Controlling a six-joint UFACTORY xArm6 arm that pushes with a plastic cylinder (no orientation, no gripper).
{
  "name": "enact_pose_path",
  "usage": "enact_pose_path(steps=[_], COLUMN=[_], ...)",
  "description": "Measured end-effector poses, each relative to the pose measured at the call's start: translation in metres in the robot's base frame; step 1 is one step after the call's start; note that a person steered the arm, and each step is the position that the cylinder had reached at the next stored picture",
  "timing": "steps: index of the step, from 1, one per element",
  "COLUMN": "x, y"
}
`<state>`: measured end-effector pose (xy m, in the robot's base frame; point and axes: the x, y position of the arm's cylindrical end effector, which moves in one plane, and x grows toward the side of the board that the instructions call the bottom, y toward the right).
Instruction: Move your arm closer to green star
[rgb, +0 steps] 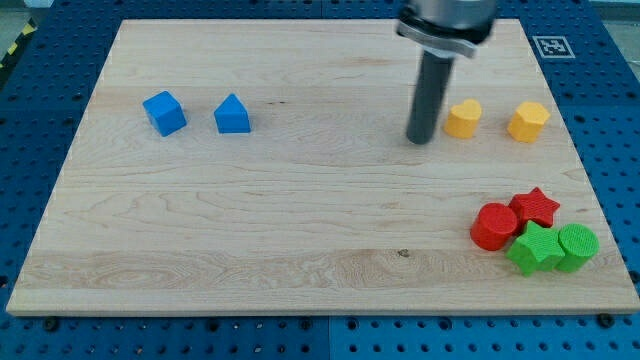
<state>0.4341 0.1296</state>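
Nearest us, green star (534, 248) sits at 4 o'clock on the surface (250, 200), touching red cylinder (493, 226) and green cylinder (577, 245). Our tip (419, 139) is farther back, beside the yellow heart (462, 118). No pincer fitted. Approach pending: we slide toward 5 o'clock.

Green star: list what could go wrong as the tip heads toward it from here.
1. The green star sits packed against the red cylinder, red star and green cylinder; overshooting would likely scatter them.
2. My tip stands just left of the yellow heart; swinging toward the view's right first could knock it.
3. The cluster lies near the board's edge; a shove might push blocks off.
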Motion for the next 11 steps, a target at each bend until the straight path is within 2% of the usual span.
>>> enact_pose_path(steps=[1, 2, 3, 5, 6, 7, 11], x=[0.038, 0.044, 0.079, 0.165, 0.182, 0.178, 0.163], y=[0.05, 0.113, 0.158, 0.162, 0.162, 0.155, 0.066])
